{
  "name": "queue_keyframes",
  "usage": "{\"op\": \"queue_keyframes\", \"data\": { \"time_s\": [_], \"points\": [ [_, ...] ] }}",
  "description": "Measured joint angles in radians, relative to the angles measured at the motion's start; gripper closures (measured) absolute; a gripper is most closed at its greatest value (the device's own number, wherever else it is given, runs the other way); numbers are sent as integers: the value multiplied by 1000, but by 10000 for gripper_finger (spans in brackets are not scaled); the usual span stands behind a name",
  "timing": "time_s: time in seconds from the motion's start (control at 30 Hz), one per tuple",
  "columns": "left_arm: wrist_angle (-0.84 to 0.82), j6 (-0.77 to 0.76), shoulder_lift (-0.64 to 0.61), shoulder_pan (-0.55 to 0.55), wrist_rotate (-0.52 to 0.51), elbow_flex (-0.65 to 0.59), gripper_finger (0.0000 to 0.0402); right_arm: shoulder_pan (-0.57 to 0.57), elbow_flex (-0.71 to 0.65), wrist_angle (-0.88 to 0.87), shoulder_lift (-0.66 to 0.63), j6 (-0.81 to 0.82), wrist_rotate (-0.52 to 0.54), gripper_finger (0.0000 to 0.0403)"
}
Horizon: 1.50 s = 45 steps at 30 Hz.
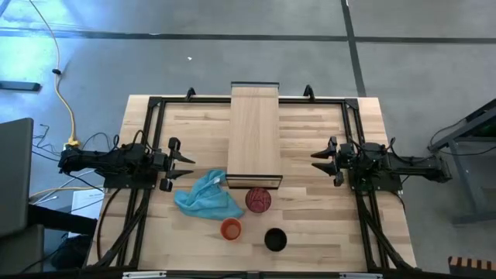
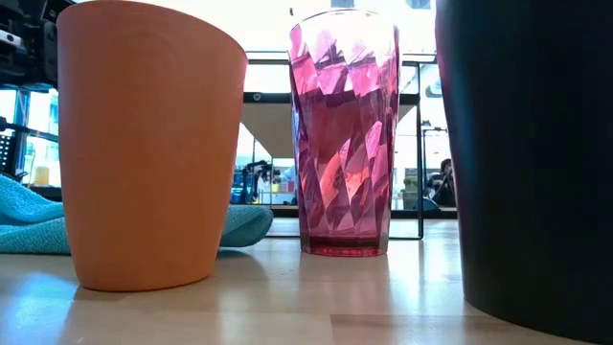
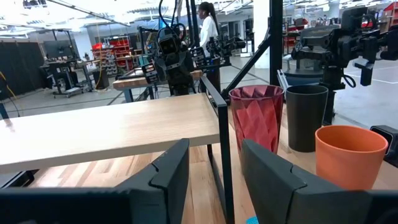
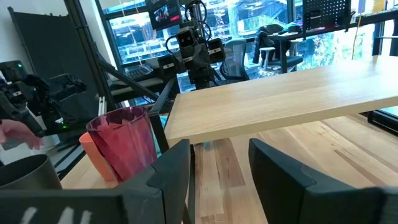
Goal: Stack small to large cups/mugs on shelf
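- We see the left hand point(image 1: 188, 169) open at frame left and the right hand point(image 1: 318, 161) open at frame right, both empty.
- The shelf point(image 1: 254, 128) sits centre-top on the tabletop point(image 1: 325, 225).
- Below its framed end stands the pinkish-red cup point(image 1: 258, 200); the orange cup point(image 1: 231, 229) and black cup point(image 1: 275, 239) stand lower; a blue cloth point(image 1: 205, 198) lies to the left.

Three upright cups point(image 1: 256, 200) unstacked, beside pale shelf point(image 1: 254, 130)

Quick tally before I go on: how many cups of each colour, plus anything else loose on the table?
Orange-red cup: 1
Black cup: 1
Pinkish-red see-through cup: 1
Light blue cloth: 1
Pale wood shelf: 1
Total: 5, all cups standing on the table, none on the shelf.
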Motion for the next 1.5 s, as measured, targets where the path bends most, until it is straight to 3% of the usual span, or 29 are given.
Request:
{"op": "queue_keyframes", "data": {
  "time_s": [0.57,0.7,1.0,1.4,1.5],
  "points": [
    [3,29,0,0,0,0,268,0,0,0,0,0,0,245],
    [60,21,0,0,0,0,268,-1,0,20,0,12,88,245],
    [336,-253,0,0,0,1,268,-1,0,289,0,444,112,245],
    [639,-296,0,0,-21,1,268,-1,0,379,-1,610,114,245],
    [680,-423,0,0,-33,1,268,-1,0,388,-1,698,117,245]
  ]
}}
